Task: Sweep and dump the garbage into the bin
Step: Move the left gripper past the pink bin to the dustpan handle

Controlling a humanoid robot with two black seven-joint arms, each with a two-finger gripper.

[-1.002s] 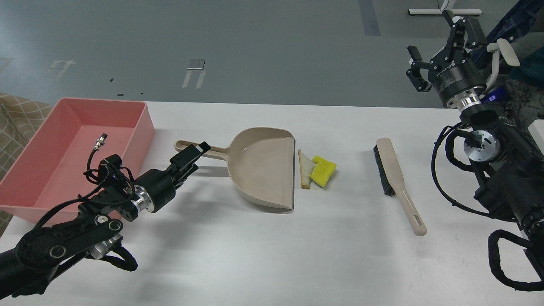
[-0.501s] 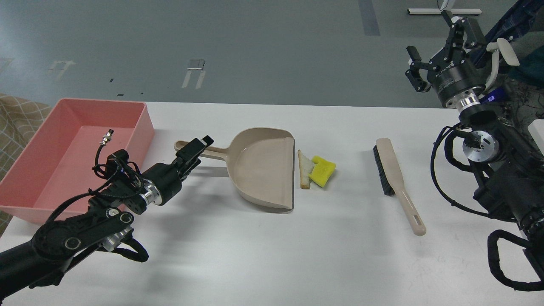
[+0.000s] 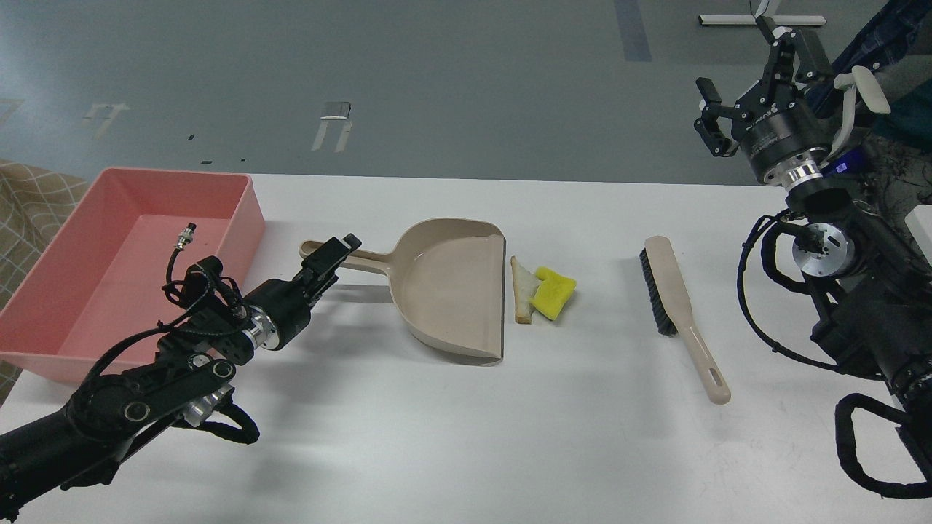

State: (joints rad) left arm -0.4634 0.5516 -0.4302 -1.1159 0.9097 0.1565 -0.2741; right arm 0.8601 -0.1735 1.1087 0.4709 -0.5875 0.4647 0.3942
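On the white worktop [image 3: 466, 437] lie one pink bin [image 3: 87, 269], one dustpan [image 3: 455, 284], two garbage scraps [image 3: 542, 289] touching just right of the dustpan's mouth, and one brush [image 3: 673, 298]. The left tool [image 3: 331, 255], fingers together or apart I cannot tell, sits at the dustpan's handle, scraps well right; the right tool [image 3: 746, 69] is raised, fingers apart.
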